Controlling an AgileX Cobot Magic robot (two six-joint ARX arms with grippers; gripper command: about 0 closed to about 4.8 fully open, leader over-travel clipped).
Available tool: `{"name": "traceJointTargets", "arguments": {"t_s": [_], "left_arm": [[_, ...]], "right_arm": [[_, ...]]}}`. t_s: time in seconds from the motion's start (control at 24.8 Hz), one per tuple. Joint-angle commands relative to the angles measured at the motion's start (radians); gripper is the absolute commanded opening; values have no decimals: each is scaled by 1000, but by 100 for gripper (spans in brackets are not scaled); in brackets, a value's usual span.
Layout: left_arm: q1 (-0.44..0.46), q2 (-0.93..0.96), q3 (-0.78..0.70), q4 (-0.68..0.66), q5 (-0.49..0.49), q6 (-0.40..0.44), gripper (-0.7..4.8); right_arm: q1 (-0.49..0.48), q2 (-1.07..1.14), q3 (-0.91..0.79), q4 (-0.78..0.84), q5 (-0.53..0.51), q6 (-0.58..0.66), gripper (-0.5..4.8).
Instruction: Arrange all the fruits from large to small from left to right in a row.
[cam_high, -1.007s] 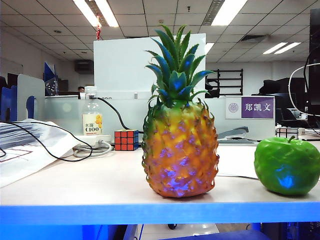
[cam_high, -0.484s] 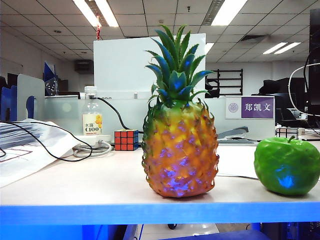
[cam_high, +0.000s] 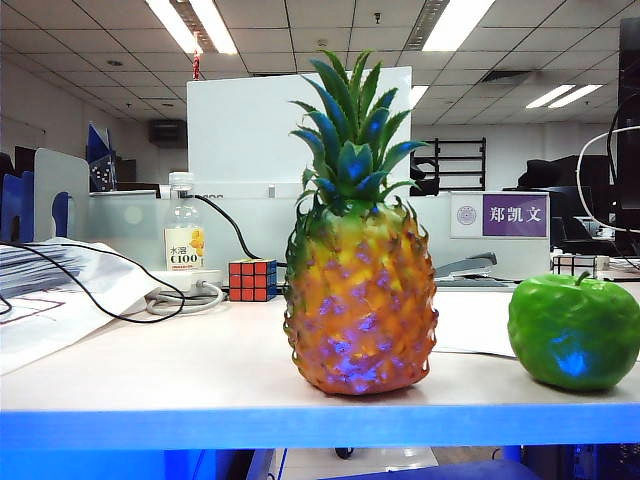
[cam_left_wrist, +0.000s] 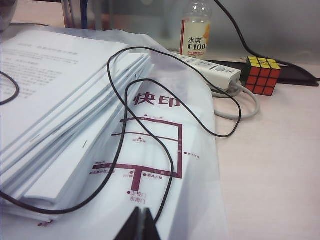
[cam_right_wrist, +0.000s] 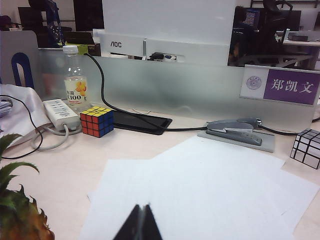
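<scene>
An orange-yellow pineapple (cam_high: 360, 300) with a green spiky crown stands upright near the table's front edge, in the middle of the exterior view. Its side and a leaf also show in the right wrist view as the pineapple (cam_right_wrist: 20, 220). A glossy green apple (cam_high: 572, 332) sits to its right. The kiwi is out of view. My left gripper (cam_left_wrist: 139, 216) is shut with nothing in it, above a stack of papers in a plastic bag. Over white sheets, my right gripper (cam_right_wrist: 140, 212) is shut and empty. Neither gripper shows in the exterior view.
A Rubik's cube (cam_high: 252, 280), a clear bottle with a yellow label (cam_high: 184, 236) and a white power strip (cam_left_wrist: 210, 71) with a black cable stand at the back left. A grey stapler (cam_right_wrist: 234, 130) and a mirror cube (cam_right_wrist: 306, 148) lie at the back right. A glass partition (cam_right_wrist: 175, 85) closes the back.
</scene>
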Motion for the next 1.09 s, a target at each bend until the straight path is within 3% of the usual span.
{"name": "traceJointTargets", "arguments": {"t_s": [0.04,0.56,1.09], "left_arm": [[0,-2,0,25,0,-19,-5],[0,-2,1,103,7,-19,-5],[0,-2,1,101,7,-19,-5]], "right_arm": [[0,0,5,16,2,0,0],[0,0,5,16,2,0,0],[0,0,5,16,2,0,0]]}}
